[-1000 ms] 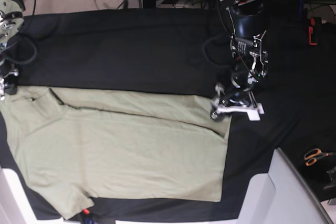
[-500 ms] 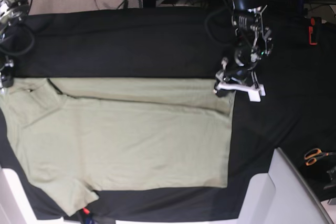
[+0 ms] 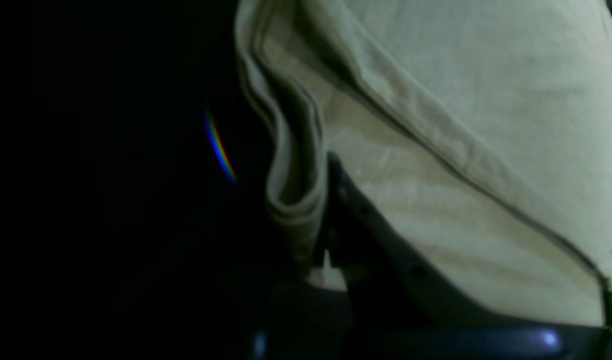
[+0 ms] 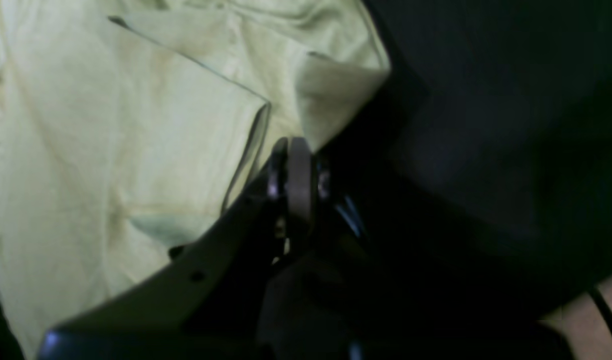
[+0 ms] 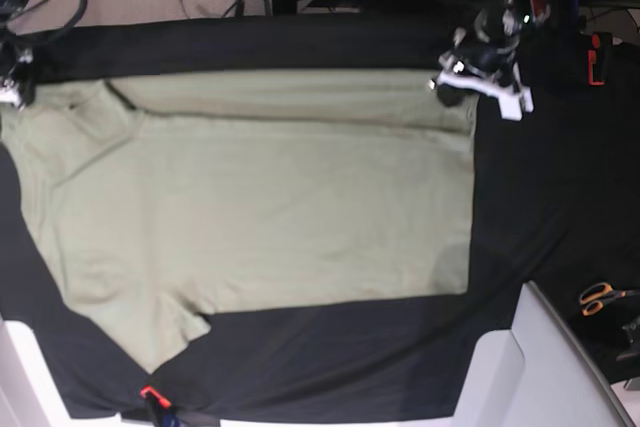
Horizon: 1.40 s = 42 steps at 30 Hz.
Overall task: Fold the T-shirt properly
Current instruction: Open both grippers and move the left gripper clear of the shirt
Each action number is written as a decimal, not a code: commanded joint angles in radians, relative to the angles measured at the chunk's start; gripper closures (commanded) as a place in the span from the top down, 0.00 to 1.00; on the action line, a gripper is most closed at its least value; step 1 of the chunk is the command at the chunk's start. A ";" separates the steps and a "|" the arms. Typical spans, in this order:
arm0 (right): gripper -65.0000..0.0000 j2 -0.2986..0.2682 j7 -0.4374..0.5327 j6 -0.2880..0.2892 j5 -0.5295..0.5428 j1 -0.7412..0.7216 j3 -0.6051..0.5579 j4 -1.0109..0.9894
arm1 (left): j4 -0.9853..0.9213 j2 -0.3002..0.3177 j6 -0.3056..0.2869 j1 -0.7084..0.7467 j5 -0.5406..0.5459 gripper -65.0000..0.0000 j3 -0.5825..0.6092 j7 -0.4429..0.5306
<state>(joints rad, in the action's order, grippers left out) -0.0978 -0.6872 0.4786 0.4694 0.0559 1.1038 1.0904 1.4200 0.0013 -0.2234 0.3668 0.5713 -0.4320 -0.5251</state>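
Black cloth covers the table point(image 5: 300, 47); the sage-green T-shirt point(image 5: 260, 207) lies spread across its middle. Soft, light cotton, it will likely sag and crease, so corners suit gripping. The left tool point(image 5: 452, 84) pinches the far-right hem corner; the right tool point(image 4: 292, 165) is pressed together beside the far-left corner.

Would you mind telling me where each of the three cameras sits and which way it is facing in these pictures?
Base: overhead, looking down on the black cloth surface and the spread T-shirt; both arms show at the top corners.
Left wrist: on the left arm, close above the shirt's bunched edge; the left gripper shows, pinching it.
Right wrist: on the right arm, looking down at a shirt corner; the right gripper shows.
Shared: all three views show the T-shirt on the black cloth.
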 commanded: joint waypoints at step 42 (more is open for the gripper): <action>0.51 0.089 -0.141 0.002 0.015 0.172 0.092 0.339 | 0.141 0.056 0.008 0.183 -0.001 0.82 -0.031 0.021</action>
<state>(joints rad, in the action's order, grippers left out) 0.0113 -0.8433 0.4774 0.4690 0.2211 1.1908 1.4101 1.5433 0.0490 -0.2138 0.5373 0.5659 -0.4511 -0.5220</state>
